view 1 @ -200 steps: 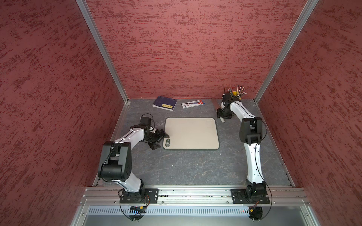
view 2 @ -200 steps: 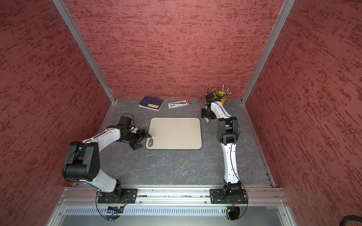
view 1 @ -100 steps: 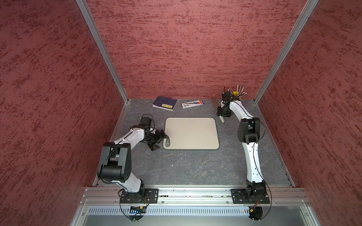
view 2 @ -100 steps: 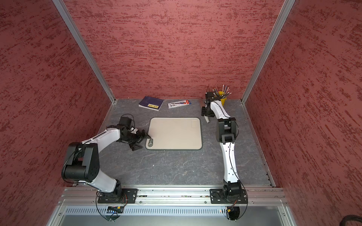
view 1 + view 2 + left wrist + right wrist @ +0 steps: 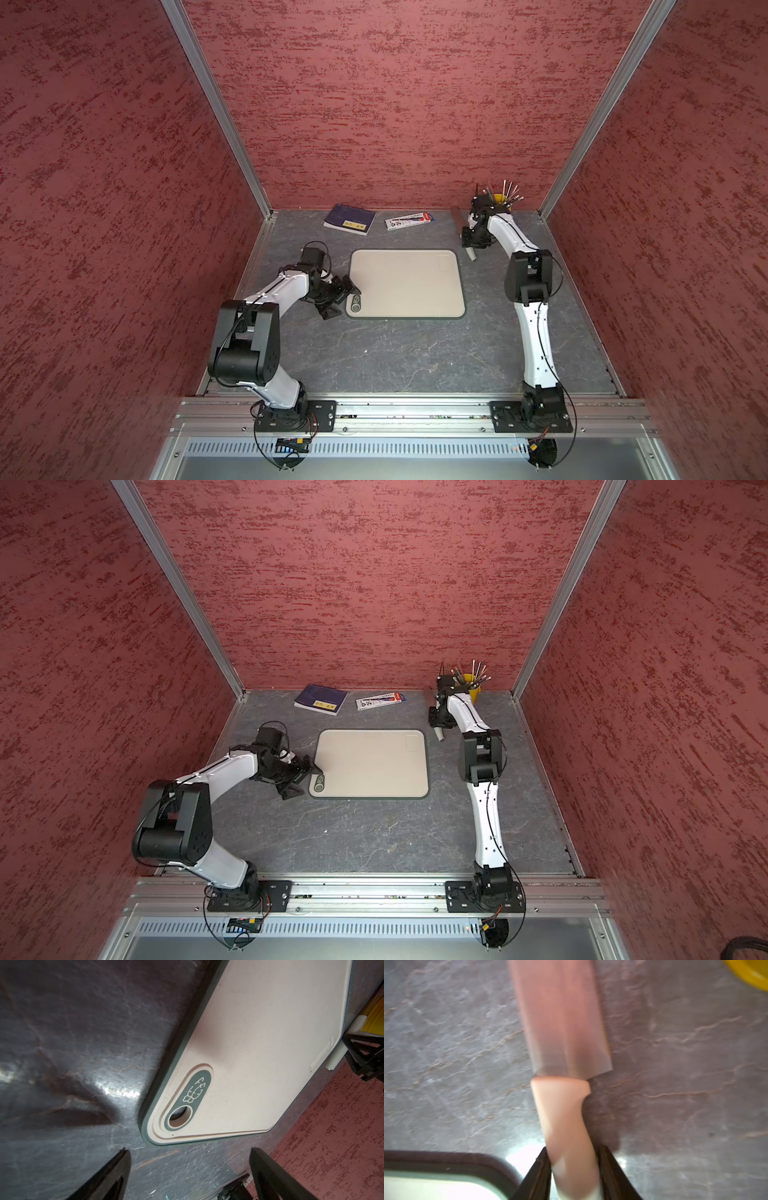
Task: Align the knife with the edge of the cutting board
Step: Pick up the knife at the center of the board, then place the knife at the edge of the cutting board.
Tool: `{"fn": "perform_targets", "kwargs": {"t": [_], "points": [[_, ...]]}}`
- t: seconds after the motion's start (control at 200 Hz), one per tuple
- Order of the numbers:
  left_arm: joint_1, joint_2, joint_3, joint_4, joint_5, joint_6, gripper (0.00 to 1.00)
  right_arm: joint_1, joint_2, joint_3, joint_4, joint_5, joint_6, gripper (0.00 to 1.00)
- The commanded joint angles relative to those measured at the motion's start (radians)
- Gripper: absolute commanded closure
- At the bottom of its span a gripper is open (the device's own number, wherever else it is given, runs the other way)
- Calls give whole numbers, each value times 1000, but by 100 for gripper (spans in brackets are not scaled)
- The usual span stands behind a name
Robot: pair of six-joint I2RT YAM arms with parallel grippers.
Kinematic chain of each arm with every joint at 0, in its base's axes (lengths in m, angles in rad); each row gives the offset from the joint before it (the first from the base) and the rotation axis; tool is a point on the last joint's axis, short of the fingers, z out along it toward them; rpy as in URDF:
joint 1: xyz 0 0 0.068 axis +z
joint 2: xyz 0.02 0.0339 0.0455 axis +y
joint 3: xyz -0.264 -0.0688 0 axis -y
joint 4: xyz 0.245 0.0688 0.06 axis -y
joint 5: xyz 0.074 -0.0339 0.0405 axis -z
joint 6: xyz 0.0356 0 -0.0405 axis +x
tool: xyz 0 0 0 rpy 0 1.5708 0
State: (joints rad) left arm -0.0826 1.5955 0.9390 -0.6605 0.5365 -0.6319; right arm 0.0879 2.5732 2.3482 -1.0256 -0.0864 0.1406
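The beige cutting board (image 5: 405, 282) (image 5: 370, 762) lies flat mid-table, its oval hole at the near left corner (image 5: 179, 1119). The knife (image 5: 471, 254) (image 5: 439, 734) is just beyond the board's far right corner, with its grey blade (image 5: 560, 1012) pointing toward the back wall. My right gripper (image 5: 471, 243) (image 5: 574, 1148) is closing on the off-white handle (image 5: 562, 1109); this view is blurred, with the board's corner (image 5: 446, 1180) beside the fingers. My left gripper (image 5: 338, 301) (image 5: 188, 1150) stands open and empty, low over the table by the board's near left corner.
A dark blue book (image 5: 350, 219) and a white printed packet (image 5: 409, 220) lie along the back wall. A yellow cup of brushes (image 5: 503, 199) (image 5: 749, 972) stands in the back right corner, close behind the right wrist.
The right gripper's fingers are closing onto the knife handle. The left arm has not moved.
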Motion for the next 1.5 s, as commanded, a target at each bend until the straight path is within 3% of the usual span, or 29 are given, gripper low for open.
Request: {"fn": "perform_targets", "kwargs": {"t": [0.0,0.09,0.27,0.862,1.207,1.493], "points": [[-8,15,28,8,-12,2,6,2,38,17,-39,-14,17,70],[-9,15,27,15,-7,3,7,9,18,1,-41,-13,23,84],[-10,17,5,39,0,-2,6,33,-111,-186,64,22,66,100],[-11,10,0,56,-21,28,7,61,-586,-683,262,21,164,100],[-8,-7,-32,62,-1,49,7,156,-832,-851,248,96,150,100],[2,-121,-64,13,-81,50,7,273,-1029,-1086,249,147,240,100]]}}
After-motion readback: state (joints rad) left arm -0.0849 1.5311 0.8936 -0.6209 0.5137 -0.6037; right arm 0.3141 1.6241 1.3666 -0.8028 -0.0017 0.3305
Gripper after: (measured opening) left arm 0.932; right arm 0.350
